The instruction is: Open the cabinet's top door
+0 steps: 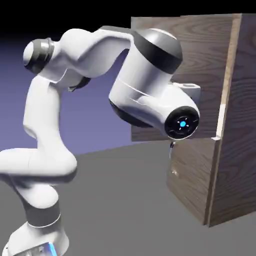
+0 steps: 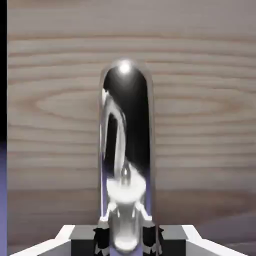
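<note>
The cabinet (image 1: 240,150) of brown grained wood stands at the right of the exterior view. Its top door (image 1: 200,50) is swung out from the front, with its free edge well left of the lower panel (image 1: 192,175). My arm's wrist (image 1: 182,122) covers the door's middle and hides the gripper there. In the hand view the curved silver bar handle (image 2: 125,125) runs up from between the fingertips (image 2: 102,237), with the door's wood (image 2: 200,100) filling the picture behind it. My gripper (image 2: 126,240) is shut on the handle.
The lower panel carries a small handle (image 1: 174,172). The grey table (image 1: 120,200) lies between my base (image 1: 40,240) and the cabinet. A pale strip (image 1: 220,117) shows at the cabinet's edge beside the door.
</note>
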Available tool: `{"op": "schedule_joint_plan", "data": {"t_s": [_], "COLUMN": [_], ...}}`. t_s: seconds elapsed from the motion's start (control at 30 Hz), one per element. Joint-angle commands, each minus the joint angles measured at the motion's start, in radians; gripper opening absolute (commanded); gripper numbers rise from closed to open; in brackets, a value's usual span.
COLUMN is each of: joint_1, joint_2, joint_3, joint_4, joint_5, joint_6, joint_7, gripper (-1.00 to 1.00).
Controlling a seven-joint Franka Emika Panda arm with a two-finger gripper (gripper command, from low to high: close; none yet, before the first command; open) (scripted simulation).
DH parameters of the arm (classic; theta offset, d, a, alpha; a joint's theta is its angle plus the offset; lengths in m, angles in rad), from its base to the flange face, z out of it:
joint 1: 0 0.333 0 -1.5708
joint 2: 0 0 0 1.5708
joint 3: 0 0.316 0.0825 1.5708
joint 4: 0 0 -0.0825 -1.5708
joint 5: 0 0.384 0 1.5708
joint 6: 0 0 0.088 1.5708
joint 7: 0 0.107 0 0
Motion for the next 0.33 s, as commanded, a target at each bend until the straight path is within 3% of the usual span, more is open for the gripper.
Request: {"op": "schedule_joint_plan", "data": {"t_s": [0.0,0.27,0.3], "joint_1": [-0.017,-0.101,-0.101], "joint_2": [0.036,0.314,0.314], "joint_3": [0.028,0.232,0.232], "joint_4": [0.031,0.216,0.216], "joint_5": [-0.029,-0.222,-0.222], "joint_6": [0.004,0.085,0.085], "joint_7": [-0.012,-0.024,-0.024], "gripper": [-1.0,-1.0,1.0]}}
